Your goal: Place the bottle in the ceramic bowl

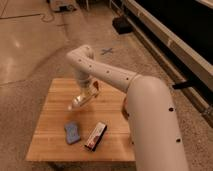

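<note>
The pale bottle (79,102) hangs tilted over the middle of the wooden table (55,95), its upper end between the fingers of my gripper (88,94). The gripper points down from the white arm's wrist and is shut on the bottle. Only an orange-red sliver of the ceramic bowl (123,108) shows at the table's right side. My arm's thick white forearm (150,120) hides the rest of it. The bottle is to the left of the bowl, apart from it.
A blue sponge-like block (72,133) and a flat black-and-red box (95,136) lie near the table's front edge. Speckled floor surrounds the table. A dark wall with a pale rail (170,40) runs along the right.
</note>
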{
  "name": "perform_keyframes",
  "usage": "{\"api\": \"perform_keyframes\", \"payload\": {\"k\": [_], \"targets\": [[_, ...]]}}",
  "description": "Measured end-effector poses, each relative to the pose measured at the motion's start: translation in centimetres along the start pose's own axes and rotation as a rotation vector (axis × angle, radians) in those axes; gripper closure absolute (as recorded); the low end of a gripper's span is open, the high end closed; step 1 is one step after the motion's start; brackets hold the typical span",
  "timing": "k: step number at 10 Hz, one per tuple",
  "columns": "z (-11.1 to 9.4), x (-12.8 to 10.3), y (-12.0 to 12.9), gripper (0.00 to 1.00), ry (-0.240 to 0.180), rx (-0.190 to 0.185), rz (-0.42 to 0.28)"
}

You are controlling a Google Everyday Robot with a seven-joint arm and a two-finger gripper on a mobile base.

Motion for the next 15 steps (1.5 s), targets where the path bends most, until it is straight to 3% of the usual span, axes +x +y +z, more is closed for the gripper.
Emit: {"api": "perform_keyframes", "payload": {"k": [2,9,15], "targets": [[-1.0,4.2,-0.2,0.98,0.003,0.001,0.036],[-1.1,10.4,1.9,0.98,-0.031,-0.009,0.127],[-0.5,16.3,4.7,0.98,-0.069,-0.041,0.2]]}}
